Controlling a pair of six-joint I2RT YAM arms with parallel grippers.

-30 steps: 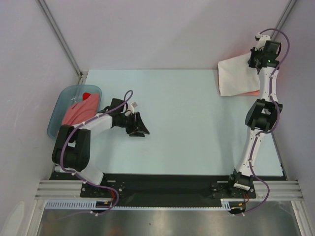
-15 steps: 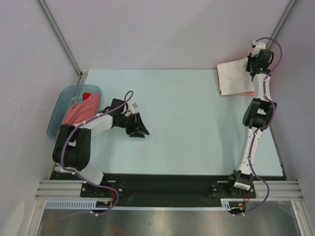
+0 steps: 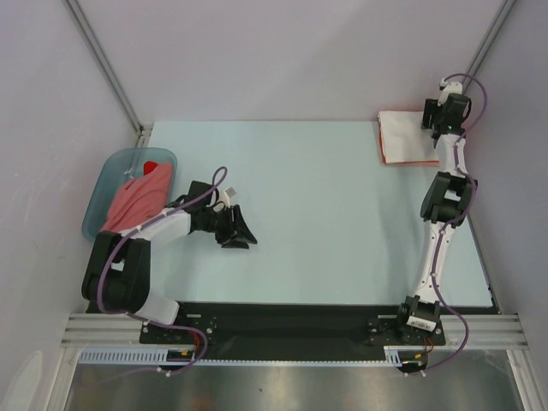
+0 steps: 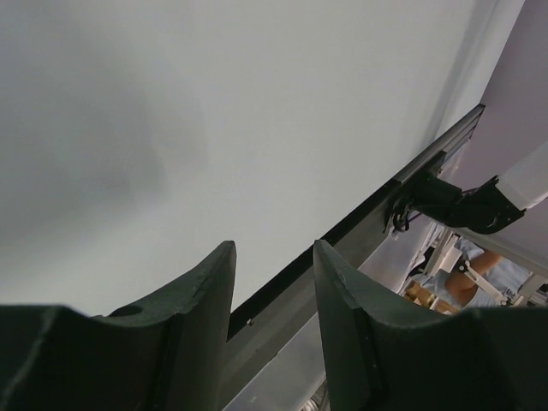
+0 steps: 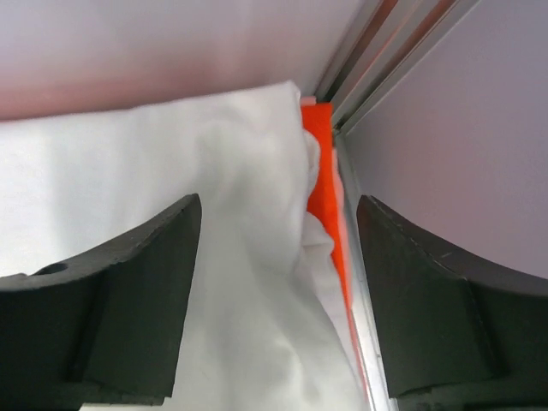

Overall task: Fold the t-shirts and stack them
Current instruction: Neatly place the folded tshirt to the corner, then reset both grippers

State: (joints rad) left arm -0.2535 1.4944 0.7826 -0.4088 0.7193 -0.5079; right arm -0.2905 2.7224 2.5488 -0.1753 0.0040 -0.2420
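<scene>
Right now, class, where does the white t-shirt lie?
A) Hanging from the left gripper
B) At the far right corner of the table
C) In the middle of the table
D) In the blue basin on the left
B: the white t-shirt lies flat at the far right corner of the table, with the edge of an orange-red t-shirt showing along its side.
</scene>
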